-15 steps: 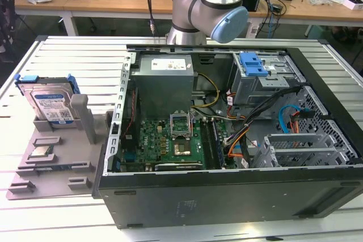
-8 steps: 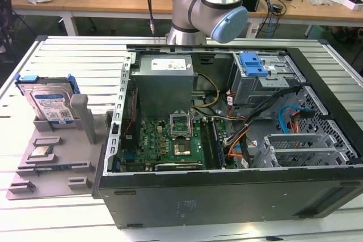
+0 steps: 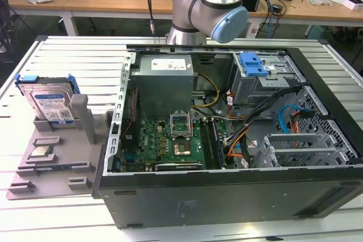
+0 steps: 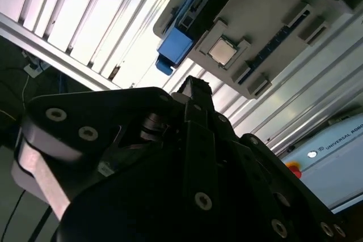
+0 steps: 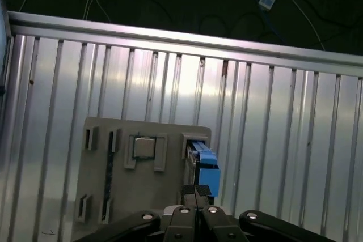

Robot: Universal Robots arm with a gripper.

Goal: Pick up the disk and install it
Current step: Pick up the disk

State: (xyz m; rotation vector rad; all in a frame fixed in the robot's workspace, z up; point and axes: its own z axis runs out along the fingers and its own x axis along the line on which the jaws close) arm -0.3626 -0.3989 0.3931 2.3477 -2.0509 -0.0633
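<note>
Where fingertips meet in first wrist view, jaws pressed together, nothing between them. Gripper point(image 5: 195, 191) hangs above slatted table point(image 5: 272, 140), blue edge of disk point(image 5: 205, 165) showing just past fingertips. In exterior view, disk point(image 3: 52, 103) stands upright in slot of grey holder point(image 3: 57, 165), at exterior view's left, mid-height. Small square chip point(image 3: 41, 151) lies flat on same holder, lower in frame. Open computer case point(image 3: 227, 196) just beside holder, toward exterior view's right. Arm point(image 3: 210, 4) at upper centre.

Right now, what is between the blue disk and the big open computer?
In the exterior view, a tall gray post of the parts holder stands between the disk and the open computer case.
</note>
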